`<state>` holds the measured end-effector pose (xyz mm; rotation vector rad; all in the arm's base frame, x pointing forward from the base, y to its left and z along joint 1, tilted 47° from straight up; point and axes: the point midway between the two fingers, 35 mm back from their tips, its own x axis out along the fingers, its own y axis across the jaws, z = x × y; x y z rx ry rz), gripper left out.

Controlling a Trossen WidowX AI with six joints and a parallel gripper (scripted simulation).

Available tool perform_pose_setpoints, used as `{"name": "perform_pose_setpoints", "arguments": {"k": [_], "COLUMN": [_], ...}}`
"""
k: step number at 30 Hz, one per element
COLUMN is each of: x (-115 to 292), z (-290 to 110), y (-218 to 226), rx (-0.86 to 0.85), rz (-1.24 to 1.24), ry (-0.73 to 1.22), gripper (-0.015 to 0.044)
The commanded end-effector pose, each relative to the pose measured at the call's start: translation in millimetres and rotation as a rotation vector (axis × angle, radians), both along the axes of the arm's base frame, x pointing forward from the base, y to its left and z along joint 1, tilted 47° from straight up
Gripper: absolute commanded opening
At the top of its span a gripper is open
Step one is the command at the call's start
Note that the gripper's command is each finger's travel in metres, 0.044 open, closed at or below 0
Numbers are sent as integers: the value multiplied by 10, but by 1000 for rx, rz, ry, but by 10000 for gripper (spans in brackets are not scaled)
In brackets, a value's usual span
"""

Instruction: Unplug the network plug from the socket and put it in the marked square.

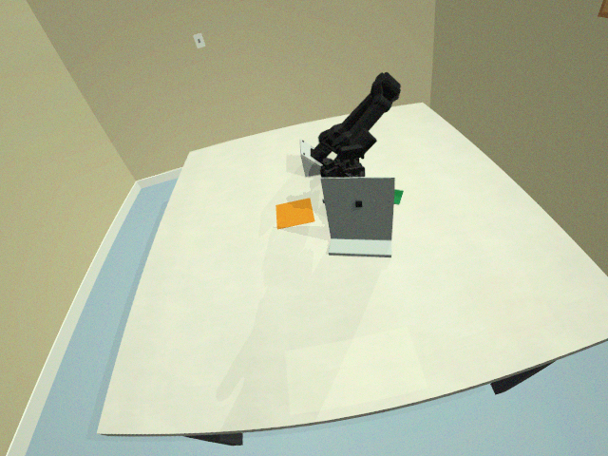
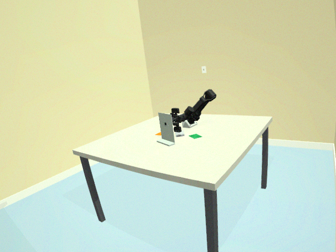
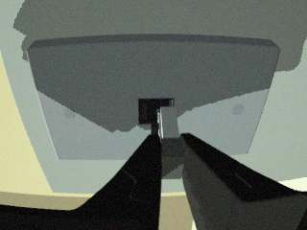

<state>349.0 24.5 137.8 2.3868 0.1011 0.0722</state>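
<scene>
The grey upright panel [image 1: 359,223] [image 2: 166,133] [image 3: 96,90] stands mid-table on a pale foot. Its socket [image 3: 153,109] shows as a small dark square, and also shows on the panel's far face in the top view [image 1: 358,202]. The pale plug [image 3: 161,126] sticks out of the socket toward me. My gripper [image 3: 168,144] [image 2: 175,124] is right at the panel, shut on the plug's body, with both dark fingers reaching up to the socket. In the top view the panel hides the fingers and the plug. I cannot make out the thin tab.
An orange marked patch [image 1: 294,213] [image 2: 158,133] lies on the table on one side of the panel and a green one [image 1: 398,196] [image 2: 195,136] on the other. The arm's white base wedge [image 1: 308,159] [image 2: 187,124] sits behind the panel.
</scene>
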Motion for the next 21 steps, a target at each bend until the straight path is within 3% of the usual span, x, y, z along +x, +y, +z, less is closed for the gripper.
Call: {"name": "perform_pose_setpoints", "arguments": {"k": [1,21], "x": [-24,-111], "z": [5,25], "y": [-1,12], "rx": [5,5], "rz": [-2,-2], "ry": [1,1], "gripper": [0,0]}}
